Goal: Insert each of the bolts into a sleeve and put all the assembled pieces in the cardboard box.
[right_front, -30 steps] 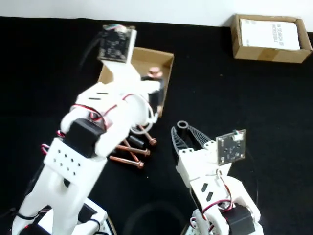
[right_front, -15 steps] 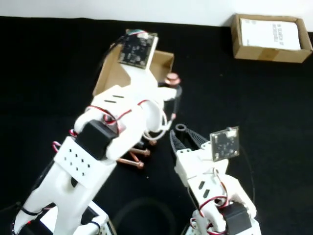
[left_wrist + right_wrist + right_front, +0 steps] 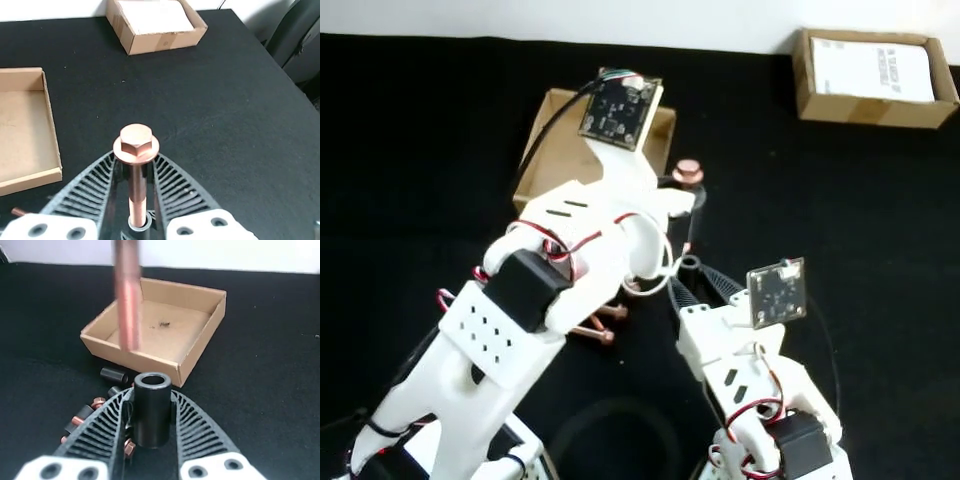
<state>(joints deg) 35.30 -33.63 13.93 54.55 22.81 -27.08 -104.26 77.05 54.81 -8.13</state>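
- The left gripper (image 3: pixel 136 157) has carried its copper hex-head bolt (image 3: pixel 136 146) away from the corner of the open brown cardboard box (image 3: pixel 555 150). It now hangs close above the right gripper (image 3: pixel 151 393).
- The left jaws are clamped on the bolt's shank, head uppermost. The right jaws are clamped on an upright black cylindrical sleeve (image 3: pixel 151 415) with its mouth open to the bolt.
- This looks like the lining-up step. The right wrist view shows the bolt's tip above the sleeve's mouth and a little to one side, so it is not yet entered.
- The right gripper has barely shifted from a second ago.
- The loose copper bolts (image 3: pixel 598 328) and spare black sleeves (image 3: pixel 112 374) lie on the black table (image 3: pixel 840 240) beside the box, now mostly hidden under the left arm in the high view.
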